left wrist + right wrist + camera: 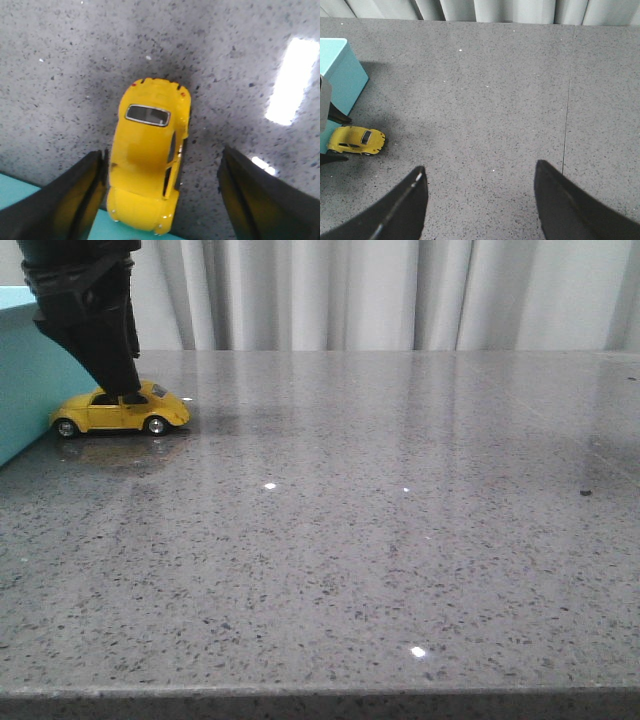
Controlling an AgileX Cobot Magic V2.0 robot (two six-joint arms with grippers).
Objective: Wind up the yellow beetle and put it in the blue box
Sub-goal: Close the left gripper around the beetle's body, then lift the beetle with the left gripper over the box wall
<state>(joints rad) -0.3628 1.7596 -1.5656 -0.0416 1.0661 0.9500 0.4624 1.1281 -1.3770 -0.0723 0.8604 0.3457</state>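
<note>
Left wrist view: beetle (149,160) sits between the wide-open, empty left claw (162,200), near the counter's (400,540) far-left corner against the box (20,380). Centre, then close squarely on its sides.

I see the small yellow toy Beetle car (121,411) standing on its wheels at the far left of the grey speckled stone tabletop (380,520), its front end touching or just beside the large turquoise rectangular box (22,380) to its left. My left gripper (128,390) sits directly above the car's roof, fingers (70,200) spread on either side. My right gripper (480,200) hangs well apart to the right, over bare tabletop.
</note>
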